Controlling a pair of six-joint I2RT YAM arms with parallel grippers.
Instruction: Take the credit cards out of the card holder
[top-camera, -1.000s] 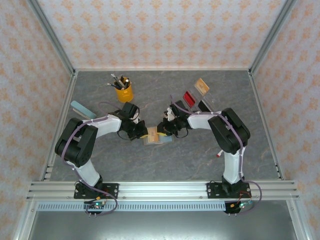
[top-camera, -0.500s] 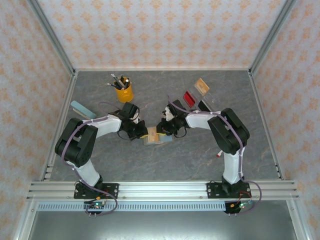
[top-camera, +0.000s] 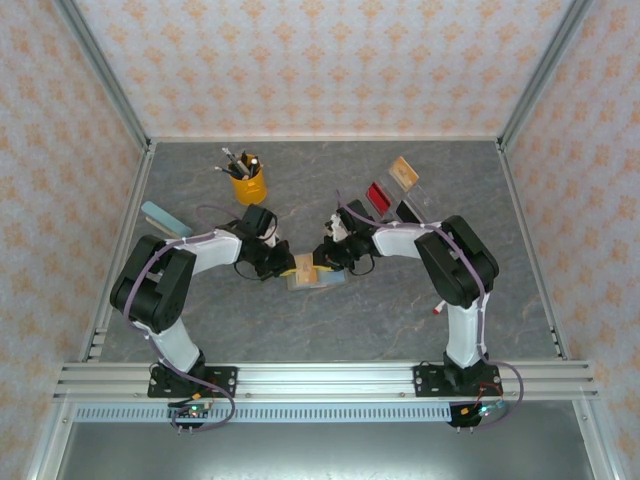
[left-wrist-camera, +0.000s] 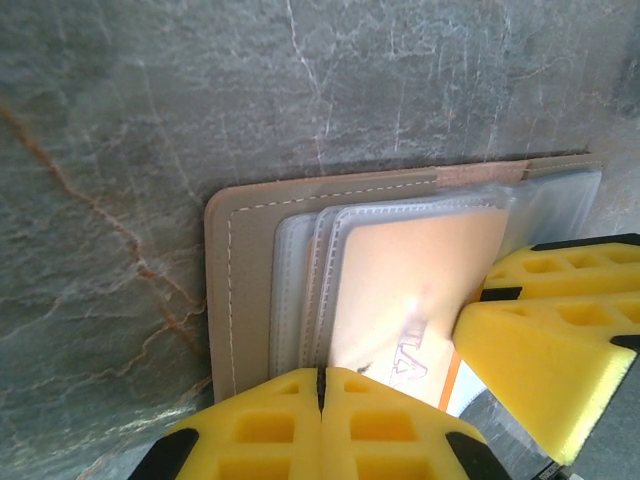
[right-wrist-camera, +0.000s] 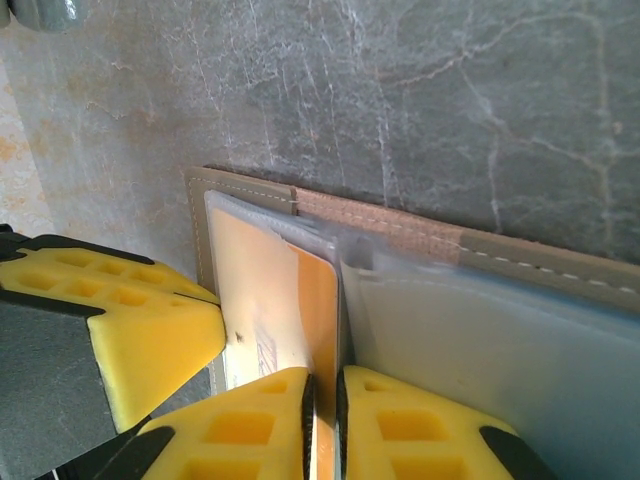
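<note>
Pulling comes next, I judge. Card holder (top-camera: 312, 277) open mid-counter (top-camera: 400, 320), between both arms. Right jaws closing on near edge of orange card (right-wrist-camera: 270, 300); card seems to run lengthwise away from them. Left jaws closed on thin page edge, down at holder's left half.

Bright even light, soft shadows, mild glare

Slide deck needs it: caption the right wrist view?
Right gripper closing on an orange card in the open card holder.

Tan-orange card (left-wrist-camera: 410, 270), grey veined table (left-wrist-camera: 150, 100)
</note>
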